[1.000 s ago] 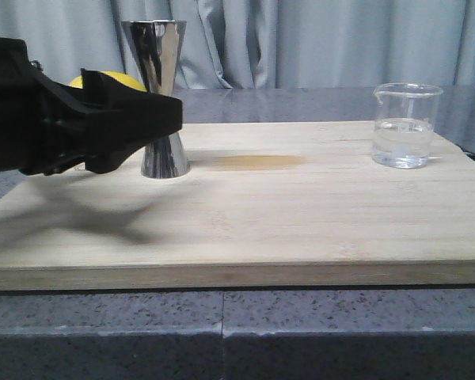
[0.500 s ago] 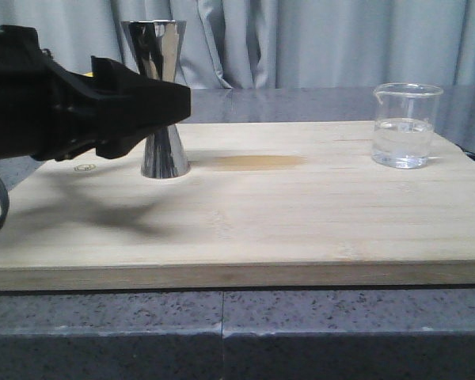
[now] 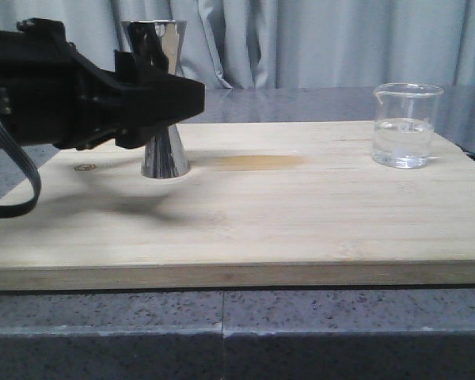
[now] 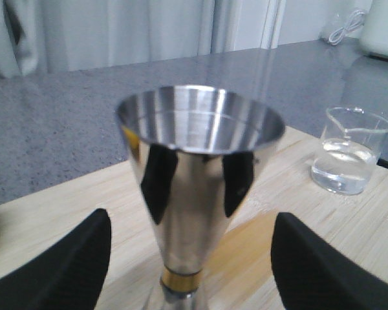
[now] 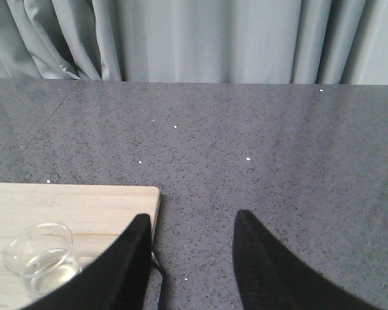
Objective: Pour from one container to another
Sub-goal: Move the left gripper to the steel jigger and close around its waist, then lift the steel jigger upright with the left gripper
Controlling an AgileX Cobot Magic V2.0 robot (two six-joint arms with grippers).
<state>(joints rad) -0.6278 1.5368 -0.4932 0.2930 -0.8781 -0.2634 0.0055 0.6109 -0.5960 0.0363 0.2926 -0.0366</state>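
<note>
The left tool (image 4: 191,258) is spread wide, its two fingers (image 4: 64,265) either side of the jigger (image 4: 197,194) at the gold waist, not yet touching. The jigger stands upright near the far left of the wooden board (image 3: 301,229) on the bench (image 3: 222,332). To steady it well, close evenly on the waist without tipping it. The beaker (image 3: 406,125), holding clear liquid, sits near the board's far right corner. The right tool (image 5: 187,265) hangs released beyond that corner, holding nothing.

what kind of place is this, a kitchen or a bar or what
Probably a staged bar or kitchen counter: a speckled grey stone countertop carries a pale wooden cutting board with a shiny steel hourglass jigger and a small clear glass beaker, grey curtains behind.
</note>
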